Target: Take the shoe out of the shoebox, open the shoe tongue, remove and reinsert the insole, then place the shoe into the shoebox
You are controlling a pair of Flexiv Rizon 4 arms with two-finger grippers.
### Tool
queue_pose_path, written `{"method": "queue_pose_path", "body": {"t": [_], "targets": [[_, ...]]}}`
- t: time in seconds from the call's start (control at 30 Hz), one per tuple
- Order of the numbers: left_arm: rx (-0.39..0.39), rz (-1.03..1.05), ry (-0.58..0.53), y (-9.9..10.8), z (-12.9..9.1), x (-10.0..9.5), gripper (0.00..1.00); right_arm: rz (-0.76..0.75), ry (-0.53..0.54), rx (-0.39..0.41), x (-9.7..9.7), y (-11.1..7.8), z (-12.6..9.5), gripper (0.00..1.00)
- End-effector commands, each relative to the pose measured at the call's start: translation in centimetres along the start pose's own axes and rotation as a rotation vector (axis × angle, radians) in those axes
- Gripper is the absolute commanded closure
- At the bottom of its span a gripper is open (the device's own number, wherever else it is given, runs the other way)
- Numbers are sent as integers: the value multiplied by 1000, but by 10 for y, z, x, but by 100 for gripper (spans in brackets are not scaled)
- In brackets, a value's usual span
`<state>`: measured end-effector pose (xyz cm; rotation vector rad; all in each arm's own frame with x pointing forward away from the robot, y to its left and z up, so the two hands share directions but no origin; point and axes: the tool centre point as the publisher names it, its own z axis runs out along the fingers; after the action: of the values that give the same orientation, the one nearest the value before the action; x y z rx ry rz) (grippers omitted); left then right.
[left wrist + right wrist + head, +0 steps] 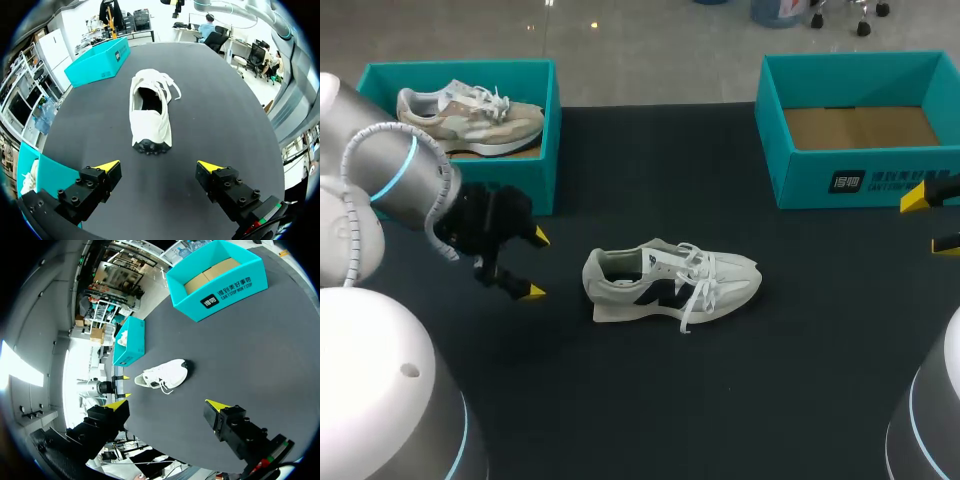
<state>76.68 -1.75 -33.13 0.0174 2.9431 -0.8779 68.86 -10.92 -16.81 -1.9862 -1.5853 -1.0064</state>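
While the white sneaker (670,282) stands on its sole out on the black table (620,400), toe pointing right, neither arm touches it.

Head view: left gripper (536,264) sits just beside the heel end, not in contact, with its fingers spread wide and nothing between them. Right gripper (932,222) is at the table's right edge, well apart from the sneaker and near the front wall of the right shoebox (860,180) — teal, with only its cardboard floor showing inside. Its tips stand apart and hold nothing. Left shoebox (545,150), also teal, is at the far left, with a beige sneaker (470,115) lying in it.

Left wrist view: left gripper (159,166) is wide open and empty. White sneaker (150,112) is straight ahead, heel nearest, its opening facing up and laces loose over the tongue. Right shoebox (97,62) lies beyond it, off to one side. A corner of the left shoebox (30,170) is beside the gripper.

Right wrist view: right gripper (167,404) is open, with nothing in it. White sneaker (165,374) is ahead, well apart. Left shoebox (131,342) is just past the sneaker — right shoebox (220,287) is farther ahead, to the other side.
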Motion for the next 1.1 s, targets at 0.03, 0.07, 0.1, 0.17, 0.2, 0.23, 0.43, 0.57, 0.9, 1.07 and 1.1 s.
{"method": "queue_pose_path", "body": {"t": [0.03, 0.07, 0.1, 0.17, 0.2, 0.23, 0.43, 0.57, 0.9, 1.07, 1.1], "targets": [[0, 1, 1, 0, 1, 0, 0, 1, -3, -2, 0, -2, 0, 0], [0, 1, 1, 0, 1, 0, 0, 1, -3, -2, 0, -2, 0, 0], [0, 1, 1, 0, 1, 0, 0, 1, -3, -2, 0, -2, 0, 0], [0, 1, 1, 0, 1, 0, 0, 1, -3, -2, 0, -2, 0, 0], [0, 1, 1, 0, 1, 0, 0, 1, -3, -2, 0, -2, 0, 0], [0, 1, 1, 0, 1, 0, 0, 1, -3, -2, 0, -2, 0, 0], [97, -40, 47, 8, 4, -2, 0, 1, -3, -2, 0, -2, 0, 0], [250, -78, 90, 13, 6, -3, 0, 1, -3, -2, 0, -2, 0, 0], [427, -57, 81, 15, 10, -2, 0, 1, -3, -2, 0, -2, 0, 0], [433, -74, 95, 13, 10, -2, 0, 1, -3, -2, 0, -2, 0, 0], [418, -84, 108, 13, 11, -1, 0, 1, -3, -2, 0, -2, 0, 0]]}}
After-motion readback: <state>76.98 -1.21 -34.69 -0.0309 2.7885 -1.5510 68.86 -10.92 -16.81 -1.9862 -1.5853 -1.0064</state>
